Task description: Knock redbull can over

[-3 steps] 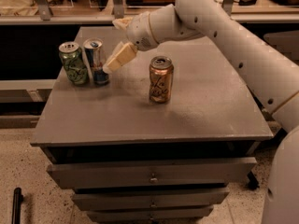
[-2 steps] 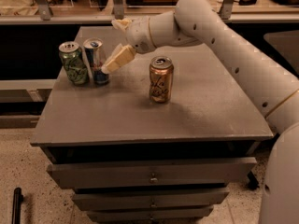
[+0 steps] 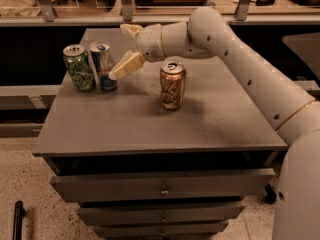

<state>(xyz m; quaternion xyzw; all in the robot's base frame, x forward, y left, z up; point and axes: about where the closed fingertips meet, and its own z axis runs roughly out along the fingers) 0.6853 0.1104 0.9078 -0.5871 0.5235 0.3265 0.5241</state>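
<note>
The redbull can [image 3: 101, 64], slim and silver-blue, stands upright at the far left of the grey cabinet top [image 3: 150, 124], touching or nearly touching a green patterned can [image 3: 78, 67] on its left. My gripper [image 3: 118, 52] is just right of the redbull can and is open. Its lower cream finger [image 3: 127, 65] slants down to the can's lower right side, at or very near contact. The upper finger [image 3: 131, 30] points back behind the can. A wider gold can [image 3: 172, 84] stands to the right, below my wrist.
The cabinet has drawers [image 3: 160, 186] below its front edge. A shelf rail with metal posts [image 3: 125, 4] runs behind the cabinet. My white arm [image 3: 250, 69] crosses the right half of the top.
The gripper has stayed beside the redbull can with its lower finger at the can's side. The arm behind it has shifted slightly. All three cans still stand.
</note>
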